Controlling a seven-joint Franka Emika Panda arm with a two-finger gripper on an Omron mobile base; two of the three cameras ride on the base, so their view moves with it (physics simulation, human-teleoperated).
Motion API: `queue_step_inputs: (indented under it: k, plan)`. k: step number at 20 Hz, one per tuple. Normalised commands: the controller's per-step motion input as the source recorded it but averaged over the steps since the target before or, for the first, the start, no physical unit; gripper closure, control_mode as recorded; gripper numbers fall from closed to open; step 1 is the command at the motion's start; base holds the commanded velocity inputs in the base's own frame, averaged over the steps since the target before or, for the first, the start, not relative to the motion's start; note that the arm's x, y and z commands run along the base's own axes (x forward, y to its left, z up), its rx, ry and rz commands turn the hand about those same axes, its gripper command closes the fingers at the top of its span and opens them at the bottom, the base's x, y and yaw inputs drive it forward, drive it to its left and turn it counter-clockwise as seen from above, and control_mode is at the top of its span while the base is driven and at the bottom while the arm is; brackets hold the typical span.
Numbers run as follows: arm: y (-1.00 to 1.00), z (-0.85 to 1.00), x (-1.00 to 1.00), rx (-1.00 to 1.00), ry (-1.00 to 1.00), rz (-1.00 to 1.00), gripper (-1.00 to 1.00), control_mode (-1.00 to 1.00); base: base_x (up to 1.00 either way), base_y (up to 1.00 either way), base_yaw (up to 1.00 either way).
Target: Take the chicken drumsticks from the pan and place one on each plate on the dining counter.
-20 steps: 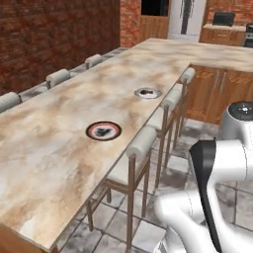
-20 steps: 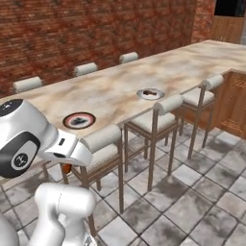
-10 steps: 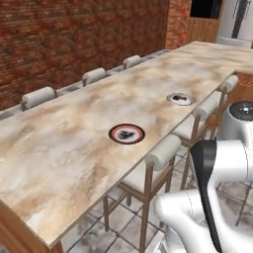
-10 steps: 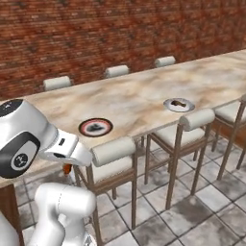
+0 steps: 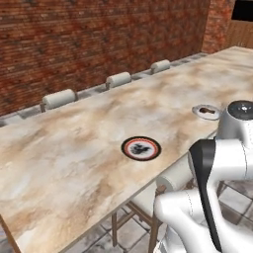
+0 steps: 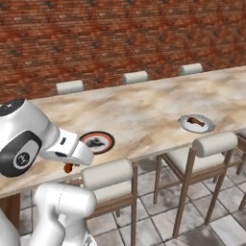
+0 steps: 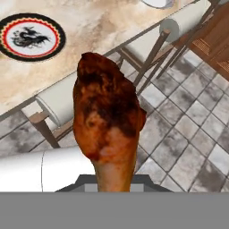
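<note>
arm: folded low beside base | end effector point(image 6: 67, 167): closed on drumstick point(image 7: 107, 129), pointing down

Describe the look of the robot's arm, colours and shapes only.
The arm is made of glossy white, rounded, tube-like segments. A broad black band curves down one link, and the joint has a dark grey round cap. In the right base view a black disc with a small white mark sits on another joint.

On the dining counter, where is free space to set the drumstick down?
The red-ringed plate bears no food. The dining counter is bare from that plate back to the far stools, and between it and the grey plate, which already has a drumstick. The near edge is crowded by stools. The end effector grips the other drumstick.
</note>
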Motion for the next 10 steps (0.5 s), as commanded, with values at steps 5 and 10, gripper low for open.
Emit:
queue_step_inputs:
  k: [5,10]
  plan:
    - [0.0,0.0,0.0,0.0,0.0,0.0,1.0,1.0,0.49,-0.03,0.3]
    - [0.0,0.0,0.0,0.0,0.0,0.0,1.0,1.0,0.44,0.0,0.3]
